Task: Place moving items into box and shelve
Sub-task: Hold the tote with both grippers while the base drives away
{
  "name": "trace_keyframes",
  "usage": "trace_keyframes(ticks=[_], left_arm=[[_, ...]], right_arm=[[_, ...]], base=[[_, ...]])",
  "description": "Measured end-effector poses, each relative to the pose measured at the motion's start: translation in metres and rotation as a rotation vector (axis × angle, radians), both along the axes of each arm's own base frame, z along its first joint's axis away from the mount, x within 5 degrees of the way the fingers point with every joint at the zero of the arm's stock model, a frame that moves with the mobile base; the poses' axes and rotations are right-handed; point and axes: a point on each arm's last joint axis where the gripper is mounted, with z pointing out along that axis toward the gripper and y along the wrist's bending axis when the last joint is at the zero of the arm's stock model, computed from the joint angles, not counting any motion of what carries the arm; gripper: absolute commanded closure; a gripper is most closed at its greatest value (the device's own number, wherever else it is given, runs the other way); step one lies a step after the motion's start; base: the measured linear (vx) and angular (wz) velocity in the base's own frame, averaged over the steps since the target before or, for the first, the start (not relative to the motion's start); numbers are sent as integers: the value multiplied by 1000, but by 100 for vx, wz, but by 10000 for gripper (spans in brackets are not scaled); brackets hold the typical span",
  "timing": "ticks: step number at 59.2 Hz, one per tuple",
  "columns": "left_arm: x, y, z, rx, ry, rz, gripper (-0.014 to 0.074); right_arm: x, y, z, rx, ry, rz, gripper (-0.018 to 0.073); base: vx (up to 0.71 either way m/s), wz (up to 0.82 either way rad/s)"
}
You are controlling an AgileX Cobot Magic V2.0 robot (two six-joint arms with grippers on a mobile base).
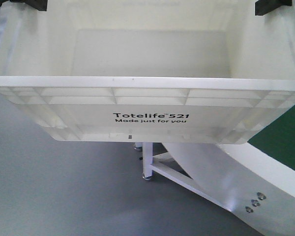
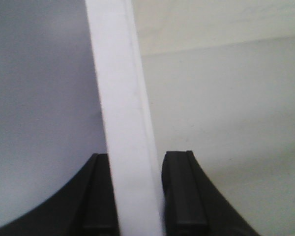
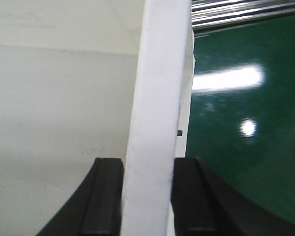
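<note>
The box [image 1: 147, 118], a large white crate printed "Totelife 521", fills the front view and hangs above the floor. Its visible inside is bare, and the moving items are out of view. My left gripper [image 1: 32, 4] holds the left end of the rim and my right gripper [image 1: 271, 5] the right end. In the left wrist view the white rim [image 2: 118, 98] runs upright between the black fingers of the left gripper [image 2: 137, 157], which is shut on it. In the right wrist view the rim [image 3: 160, 73] is pinched by the right gripper [image 3: 147, 162].
Below the box lie grey floor [image 1: 49, 187] and a white frame with a leg [image 1: 148, 162]. A green surface [image 1: 285, 137] sits to the right, also seen past the rim as green surface [image 3: 236, 123], with metal rails [image 3: 246, 10] beyond.
</note>
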Motion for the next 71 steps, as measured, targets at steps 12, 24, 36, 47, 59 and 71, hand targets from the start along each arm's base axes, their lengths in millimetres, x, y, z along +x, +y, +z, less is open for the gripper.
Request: trace_keyframes(ticks=[12, 24, 36, 47, 59, 71], left_arm=[[0, 0, 0, 0, 0, 0, 597], [0, 0, 0, 0, 0, 0, 596], [0, 0, 0, 0, 0, 0, 594], [0, 0, 0, 3, -1, 1, 594], [0, 0, 0, 4, -1, 2, 594], [0, 0, 0, 4, -1, 2, 594]], right_arm=[[0, 0, 0, 0, 0, 0, 564], [0, 0, 0, 0, 2, 0, 564], [0, 0, 0, 0, 2, 0, 564], [0, 0, 0, 3, 3, 2, 564], [0, 0, 0, 4, 3, 2, 564], [0, 0, 0, 4, 5, 2, 564]], base=[[-19, 72], [-19, 78], [-20, 86], [-19, 89], [-17, 86], [-14, 83]])
